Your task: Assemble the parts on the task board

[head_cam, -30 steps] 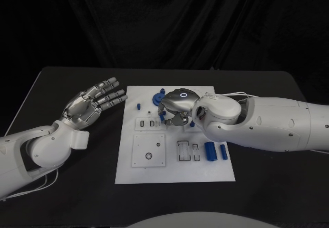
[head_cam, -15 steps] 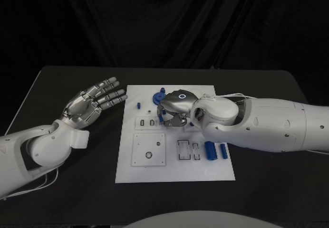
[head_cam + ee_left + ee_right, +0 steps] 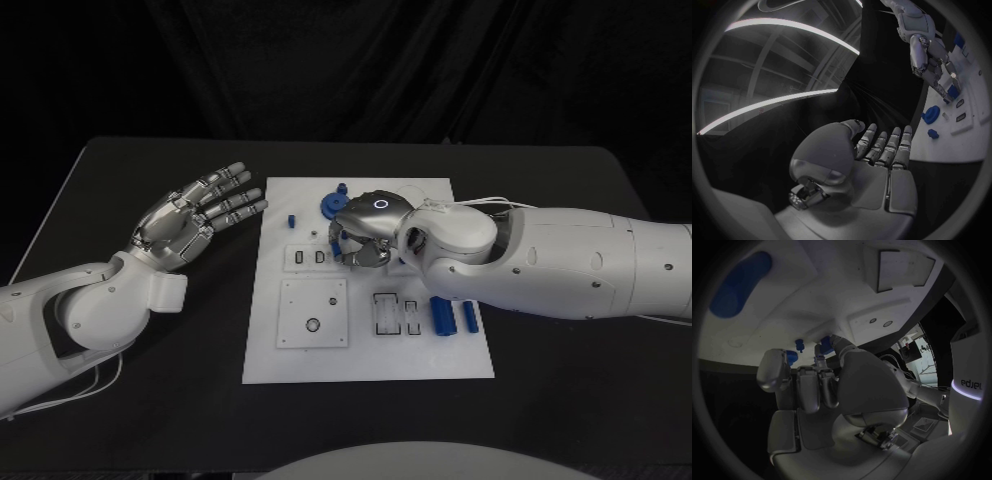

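My right hand (image 3: 369,238) is down over the far middle of the task board (image 3: 368,365), fingertips closed on a small blue part (image 3: 825,345) directly beneath them. My left hand (image 3: 195,215) hangs spread and empty off the board's left edge, farther away.

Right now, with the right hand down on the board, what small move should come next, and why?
Probably ease the right hand straight down a little. Its fingertips appear to pinch a small blue part close above the board, so seating looks unfinished. The left hand hovers spread off the board's side and can wait.
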Available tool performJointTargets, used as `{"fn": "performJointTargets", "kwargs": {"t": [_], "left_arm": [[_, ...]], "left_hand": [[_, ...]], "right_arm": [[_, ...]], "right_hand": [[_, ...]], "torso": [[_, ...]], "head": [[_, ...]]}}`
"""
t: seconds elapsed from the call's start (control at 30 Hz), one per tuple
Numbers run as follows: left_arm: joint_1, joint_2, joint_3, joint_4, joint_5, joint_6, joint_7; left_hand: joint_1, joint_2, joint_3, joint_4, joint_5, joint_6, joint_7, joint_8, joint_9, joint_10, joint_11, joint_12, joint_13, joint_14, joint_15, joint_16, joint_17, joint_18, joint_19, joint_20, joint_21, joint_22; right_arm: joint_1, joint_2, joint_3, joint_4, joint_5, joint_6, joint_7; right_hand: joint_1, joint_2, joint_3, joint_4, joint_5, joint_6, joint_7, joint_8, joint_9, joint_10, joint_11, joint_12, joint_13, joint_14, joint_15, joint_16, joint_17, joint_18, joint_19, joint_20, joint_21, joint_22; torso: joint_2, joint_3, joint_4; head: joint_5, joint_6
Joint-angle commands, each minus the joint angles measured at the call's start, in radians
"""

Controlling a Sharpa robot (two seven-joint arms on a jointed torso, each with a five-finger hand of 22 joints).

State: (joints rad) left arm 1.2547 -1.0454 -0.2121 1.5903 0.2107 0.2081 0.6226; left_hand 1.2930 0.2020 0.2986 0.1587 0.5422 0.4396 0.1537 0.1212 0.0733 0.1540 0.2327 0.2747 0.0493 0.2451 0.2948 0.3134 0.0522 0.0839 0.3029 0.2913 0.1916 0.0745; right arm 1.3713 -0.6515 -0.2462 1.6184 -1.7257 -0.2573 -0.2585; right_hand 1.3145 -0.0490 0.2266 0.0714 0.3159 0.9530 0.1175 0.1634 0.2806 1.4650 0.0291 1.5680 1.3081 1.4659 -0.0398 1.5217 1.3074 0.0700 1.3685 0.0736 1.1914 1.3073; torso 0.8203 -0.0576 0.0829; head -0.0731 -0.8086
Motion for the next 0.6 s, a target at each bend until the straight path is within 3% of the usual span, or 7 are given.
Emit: {"fn": "performJointTargets", "kwargs": {"t": [0.03,0.6], "left_arm": [[-0.002,0.001,0.001,0.0,0.001,0.018,0.006],[-0.005,0.003,0.001,-0.007,0.001,0.02,-0.003]], "left_hand": [[-0.011,0.0,0.007,0.001,0.007,0.005,0.0,0.005,0.001,0.005,-0.001,0.005,0.001,0.007,-0.001,0.005,0.001,-0.017,0.008,0.001,0.005,-0.001],[-0.012,0.0,0.008,0.001,0.007,0.003,0.0,0.005,0.001,0.006,0.0,0.006,0.001,0.006,-0.001,0.005,0.001,-0.017,0.007,0.001,0.005,-0.001]], "right_arm": [[-0.005,0.001,-0.001,-0.003,-0.01,0.03,-0.027],[-0.008,0.002,-0.001,-0.005,-0.01,0.039,-0.031]], "right_hand": [[-0.005,-0.008,-0.001,-0.005,-0.016,-0.014,0.001,-0.009,-0.002,0.104,0.008,0.002,0.261,0.074,0.011,-0.006,0.168,0.017,0.0,0.006,-0.008,0.147],[-0.045,-0.018,-0.036,0.01,-0.149,-0.116,0.012,-0.065,-0.026,0.091,0.008,-0.004,0.249,0.072,0.012,-0.008,0.163,0.02,-0.005,0.01,-0.025,0.144]], "torso": [[0.0,0.0,-0.0006],[0.0,0.0001,-0.0006]], "head": [[0.001,-0.001],[0.0,-0.006]]}}
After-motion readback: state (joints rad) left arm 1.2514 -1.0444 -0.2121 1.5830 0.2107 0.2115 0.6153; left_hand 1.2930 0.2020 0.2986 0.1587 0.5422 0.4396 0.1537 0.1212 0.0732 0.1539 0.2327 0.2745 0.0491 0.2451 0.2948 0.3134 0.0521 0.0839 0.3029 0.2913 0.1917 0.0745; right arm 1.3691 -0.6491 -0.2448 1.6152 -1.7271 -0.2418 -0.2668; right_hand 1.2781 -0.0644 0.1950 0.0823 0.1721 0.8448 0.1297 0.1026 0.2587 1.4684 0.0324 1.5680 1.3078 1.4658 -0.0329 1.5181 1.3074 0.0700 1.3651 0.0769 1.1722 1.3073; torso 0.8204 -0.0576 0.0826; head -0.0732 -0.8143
